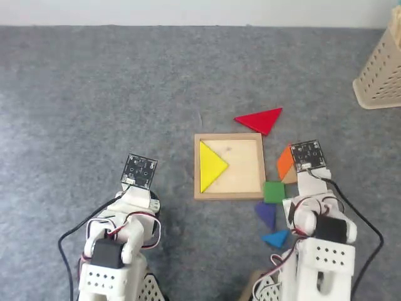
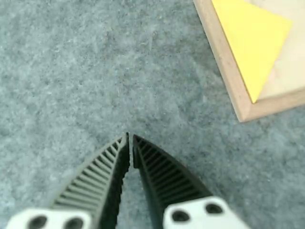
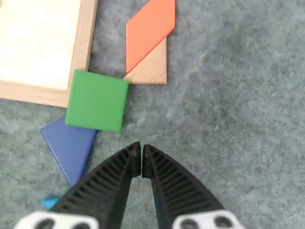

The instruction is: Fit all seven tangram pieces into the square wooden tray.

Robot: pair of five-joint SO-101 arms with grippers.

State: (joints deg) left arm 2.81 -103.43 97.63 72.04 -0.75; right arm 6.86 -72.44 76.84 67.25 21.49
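- Tray (image 1: pixel 244 166) lies flat on the grey carpet (image 1: pixel 125 94), between the two arms and a little ahead of them.
- Yellow triangle (image 1: pixel 210 166) lies inside the tray, its long side against the left rim and its point towards the middle.
- Red triangle (image 1: pixel 260 119) lies on the carpet just beyond the tray's far right corner.
- Orange parallelogram (image 1: pixel 285 162) lies beside the right rim, and the wood triangle (image 3: pixel 151 71) touches its near edge.
- Green square (image 1: pixel 274 191) sits at the tray's near right corner, against the rim.
- Purple triangle (image 1: pixel 266 214) touches the square's near side, with the blue triangle (image 1: pixel 276 238) just past it, by the right arm.
- Left gripper (image 2: pixel 130 138) has its tips pressed together with nothing between them; it is over bare carpet, apart from the tray's near left corner.
- Right gripper (image 3: pixel 141 145) is likewise closed tip to tip and holds nothing; it is over carpet just beside the green square and purple triangle.
- A slotted basket (image 1: pixel 382 69) stands at the far right edge.
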